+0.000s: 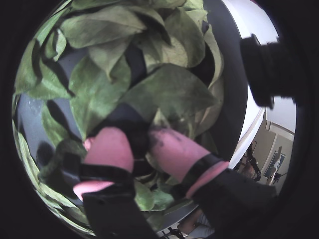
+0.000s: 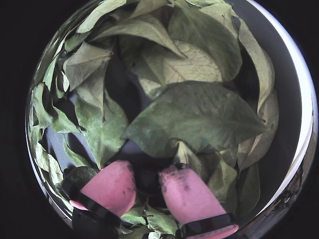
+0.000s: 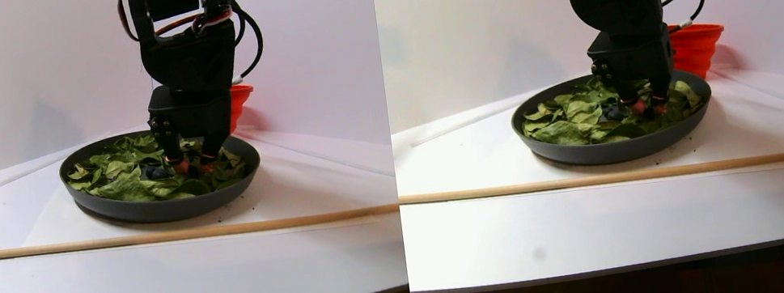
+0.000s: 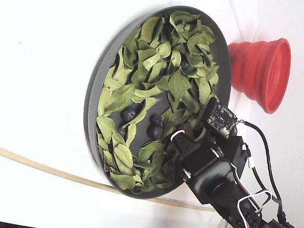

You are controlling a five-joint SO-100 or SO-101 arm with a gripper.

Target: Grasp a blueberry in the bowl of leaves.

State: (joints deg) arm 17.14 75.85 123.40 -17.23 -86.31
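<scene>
The dark-grey bowl (image 4: 95, 86) holds many green leaves (image 4: 178, 83). My gripper (image 2: 148, 172) is down among the leaves near the bowl's rim (image 2: 299, 99). Its two pink-capped fingertips (image 2: 109, 186) stand close on either side of a dark blueberry (image 2: 148, 183), which fills the gap between them and rests low in the bowl. The other wrist view shows the same berry (image 1: 140, 145) between the tips of the gripper (image 1: 139, 137). In the fixed view the gripper (image 4: 177, 138) stands beside three loose blueberries (image 4: 128, 114) on a bare patch.
A red ribbed cup (image 4: 261, 72) lies just outside the bowl, behind it in the stereo pair view (image 3: 240, 100). A thin wooden stick (image 3: 126, 239) lies across the white table in front of the bowl (image 3: 163, 207).
</scene>
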